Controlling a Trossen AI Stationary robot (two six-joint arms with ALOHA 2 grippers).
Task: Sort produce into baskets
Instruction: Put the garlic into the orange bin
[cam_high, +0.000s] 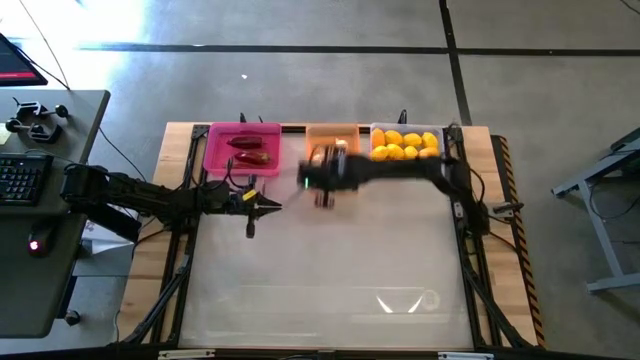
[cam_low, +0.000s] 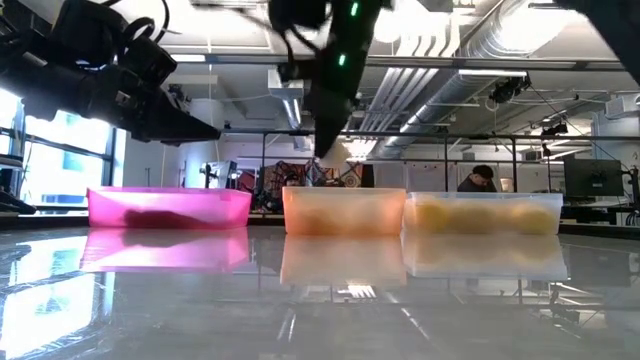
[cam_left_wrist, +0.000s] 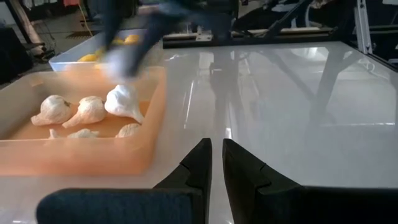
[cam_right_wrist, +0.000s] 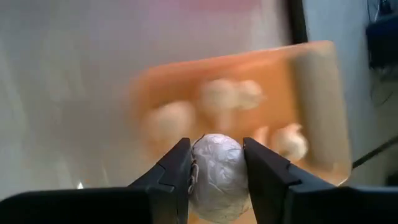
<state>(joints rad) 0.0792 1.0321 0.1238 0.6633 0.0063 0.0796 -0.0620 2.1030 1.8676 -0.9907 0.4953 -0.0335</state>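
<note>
Three baskets stand in a row along the table's far edge. The pink basket (cam_high: 242, 148) holds dark red chili peppers (cam_high: 251, 150), the orange basket (cam_high: 332, 138) holds several garlic bulbs (cam_left_wrist: 87, 111), and the clear basket (cam_high: 405, 143) holds yellow lemons (cam_high: 403, 145). My right gripper (cam_right_wrist: 216, 144) hangs above the orange basket's near side, shut on a whitish garlic bulb (cam_low: 335, 152). My left gripper (cam_left_wrist: 214, 163) waits shut and level over the table, left of the orange basket (cam_left_wrist: 74, 155). My right gripper pinches the garlic bulb by its two rounded sides (cam_right_wrist: 205, 167), one finger on each. The fingers slant down from the table's right. The bulb is lifted clear, above the orange basket (cam_right_wrist: 311, 93).
Glare from the overhead lights lies near the table's front edge on the bare glossy top. A desk with a keyboard (cam_high: 22, 178) stands off the table's left. A person (cam_low: 483, 178) sits in the room far behind the baskets.
</note>
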